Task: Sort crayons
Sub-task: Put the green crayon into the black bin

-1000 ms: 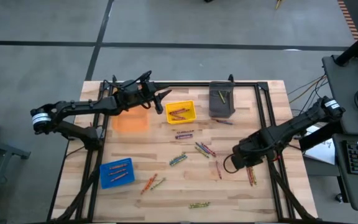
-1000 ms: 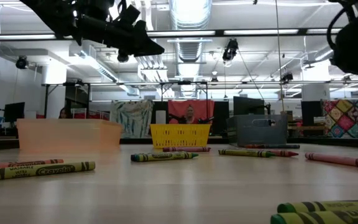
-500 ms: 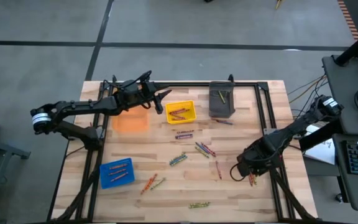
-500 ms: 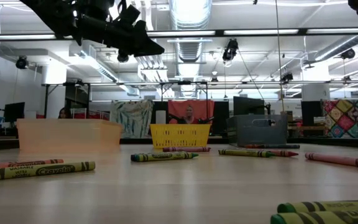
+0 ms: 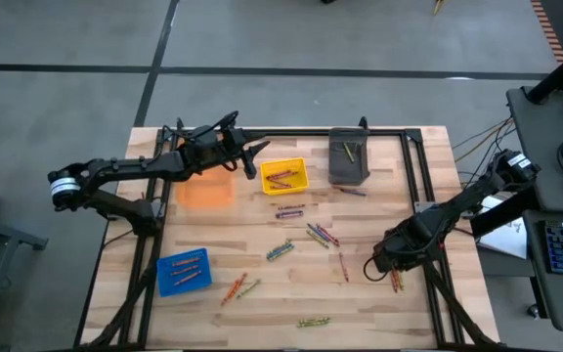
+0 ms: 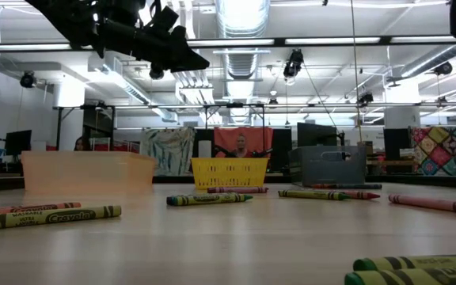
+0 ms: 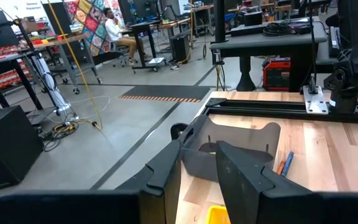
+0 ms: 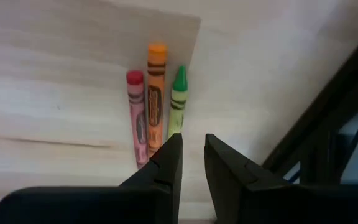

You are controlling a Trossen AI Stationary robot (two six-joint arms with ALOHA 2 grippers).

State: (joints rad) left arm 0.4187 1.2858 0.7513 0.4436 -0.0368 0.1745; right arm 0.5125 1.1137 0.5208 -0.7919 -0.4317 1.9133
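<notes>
Crayons lie loose on the wooden table, several around its middle (image 5: 322, 235) and some toward the near edge (image 5: 235, 287). Three of them, red (image 8: 137, 118), orange (image 8: 155, 99) and green (image 8: 178, 102), lie side by side near the table's right edge (image 5: 396, 280). My right gripper (image 5: 391, 264) (image 8: 192, 140) hangs just above their near ends, pointing steeply down, its fingers a narrow gap apart with nothing between them. My left gripper (image 5: 258, 159) (image 7: 199, 149) waits level and high between the orange bin (image 5: 205, 189) and the yellow bin (image 5: 284, 175), also narrowly open and empty.
A grey bin (image 5: 349, 156) stands at the far edge and a blue bin (image 5: 184, 271) at the near left; the yellow, grey and blue ones hold crayons. Black frame rails (image 5: 420, 196) run along the table's sides, one close beside the three crayons.
My right gripper has sunk toward the table and drifted a little toward the near right corner, rolling as it went, and now hangs over the three crayons there. Its finger gap looks the same. The crayons have stayed where they were.
</notes>
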